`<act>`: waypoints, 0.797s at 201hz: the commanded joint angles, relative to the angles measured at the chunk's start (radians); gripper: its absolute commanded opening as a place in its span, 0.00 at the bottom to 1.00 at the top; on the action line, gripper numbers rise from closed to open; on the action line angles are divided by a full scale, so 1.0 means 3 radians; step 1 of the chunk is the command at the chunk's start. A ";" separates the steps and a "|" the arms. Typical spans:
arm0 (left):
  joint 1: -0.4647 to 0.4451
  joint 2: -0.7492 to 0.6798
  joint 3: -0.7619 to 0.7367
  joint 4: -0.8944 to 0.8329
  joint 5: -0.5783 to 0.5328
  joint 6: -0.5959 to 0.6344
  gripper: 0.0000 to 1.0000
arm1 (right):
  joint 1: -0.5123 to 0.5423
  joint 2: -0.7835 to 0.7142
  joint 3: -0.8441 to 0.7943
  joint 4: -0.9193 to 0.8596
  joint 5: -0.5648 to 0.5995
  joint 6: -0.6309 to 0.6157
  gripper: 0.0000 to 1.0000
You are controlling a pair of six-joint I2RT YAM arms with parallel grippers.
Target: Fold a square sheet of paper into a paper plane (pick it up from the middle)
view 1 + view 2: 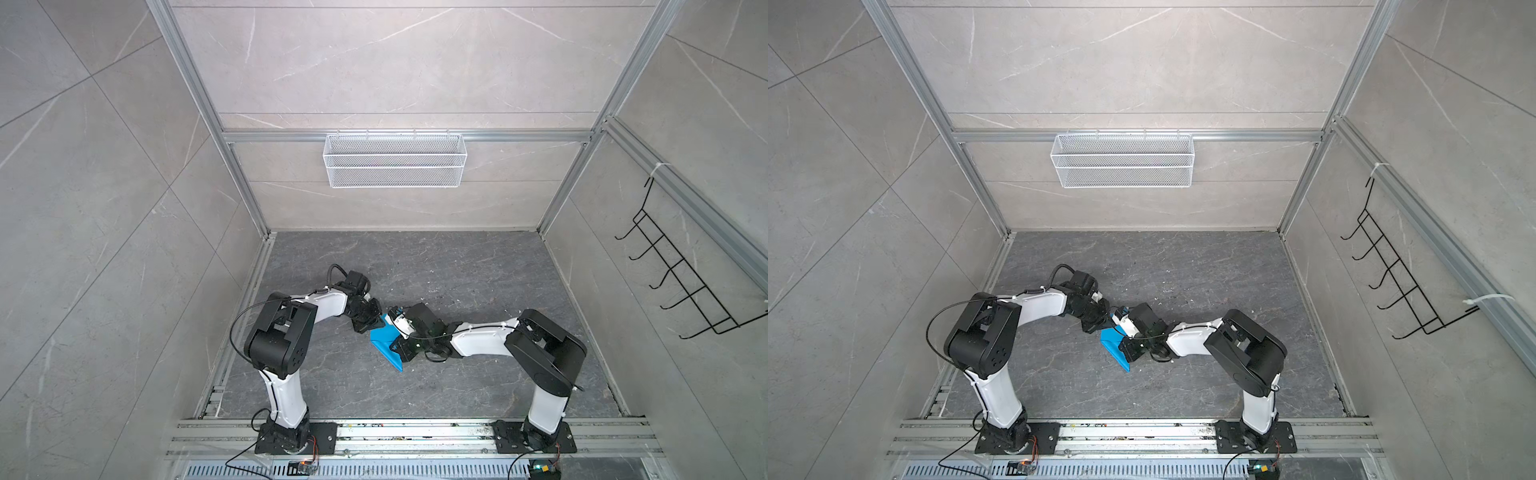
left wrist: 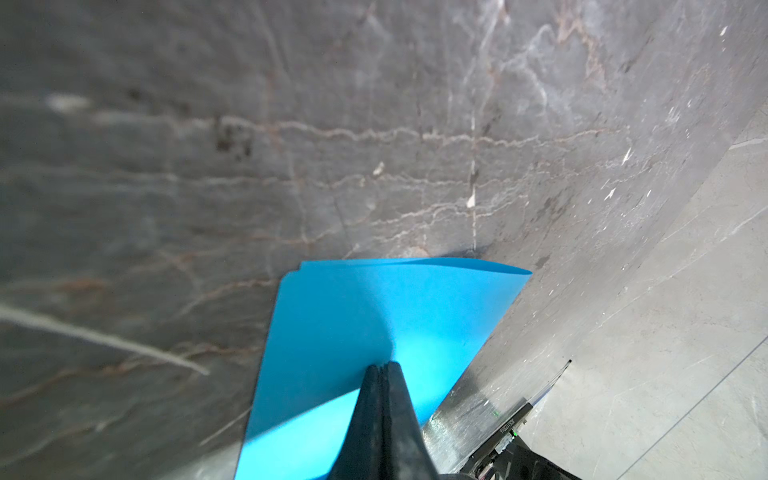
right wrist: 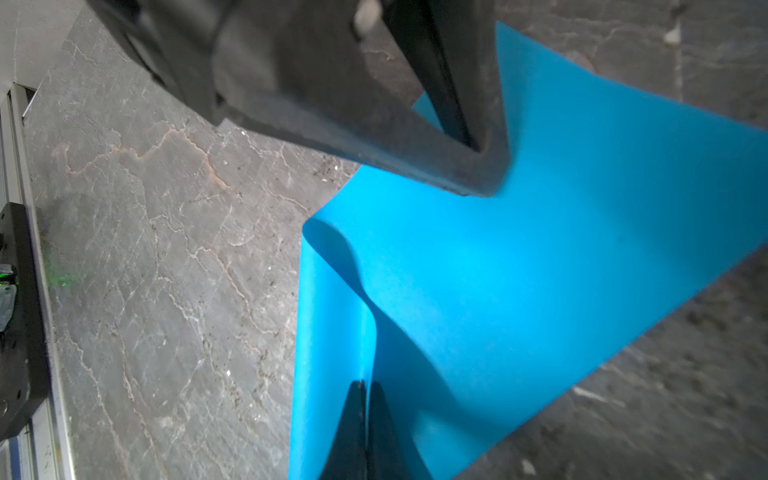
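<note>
The square sheet of paper (image 1: pixel 384 343) (image 1: pixel 1113 345) is bright blue. It is doubled over in a loose curved fold and held just above the dark marble tabletop between both arms. My left gripper (image 1: pixel 371 321) (image 1: pixel 1100 321) (image 2: pixel 384 365) is shut on one edge of the sheet (image 2: pixel 374 316). My right gripper (image 1: pixel 395 348) (image 1: pixel 1124 347) (image 3: pixel 365 383) is shut on a pinched ridge of the sheet (image 3: pixel 540 270). The left gripper (image 3: pixel 478 166) reaches in close above it. No paper plane is in view.
A white mesh basket (image 1: pixel 395 160) hangs on the back wall. A black wire hook rack (image 1: pixel 685 282) is on the right wall. Aluminium rails (image 1: pixel 415 436) carrying both arm bases run along the front edge. Small white flecks (image 1: pixel 509 311) dot the tabletop.
</note>
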 commanded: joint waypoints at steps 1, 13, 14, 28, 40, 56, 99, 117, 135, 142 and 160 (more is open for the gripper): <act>-0.0008 0.0022 0.0032 -0.0152 -0.0091 0.0054 0.04 | -0.0005 0.0046 0.0006 -0.0102 0.0043 0.0026 0.03; -0.0005 0.0045 0.0047 -0.0178 -0.0098 0.0066 0.04 | -0.0006 0.0006 -0.0003 -0.0092 0.0033 0.0024 0.03; -0.0007 0.0052 0.0044 -0.0178 -0.0096 0.0066 0.04 | -0.0008 0.0004 -0.0006 -0.0095 0.0033 0.0026 0.03; -0.0008 0.0079 0.0023 -0.0174 -0.0109 0.0061 0.04 | -0.0007 -0.0049 -0.0023 -0.0093 0.0018 0.0044 0.03; -0.0008 0.0090 -0.0002 -0.0171 -0.0134 0.0061 0.03 | -0.0006 -0.0091 -0.0042 -0.0087 0.0013 0.0067 0.03; -0.0008 0.0075 -0.0028 -0.0154 -0.0140 0.0049 0.03 | -0.0005 -0.0135 -0.0063 -0.0082 0.0005 0.0088 0.03; -0.0009 0.0074 -0.0026 -0.0148 -0.0145 0.0050 0.03 | -0.0008 -0.0156 -0.0066 -0.0077 -0.0050 0.0111 0.03; -0.0008 0.0080 -0.0021 -0.0153 -0.0143 0.0046 0.03 | -0.0006 -0.0148 -0.0069 -0.0077 -0.0039 0.0105 0.03; -0.0008 0.0082 -0.0013 -0.0153 -0.0141 0.0047 0.03 | -0.0009 -0.0125 -0.0060 -0.0087 -0.0011 0.0104 0.03; -0.0008 0.0079 -0.0012 -0.0148 -0.0141 0.0050 0.03 | -0.0008 -0.0123 -0.0064 -0.0097 0.0009 0.0103 0.03; -0.0008 0.0084 -0.0008 -0.0149 -0.0144 0.0045 0.03 | -0.0006 -0.0115 -0.0062 -0.0123 0.0028 0.0097 0.03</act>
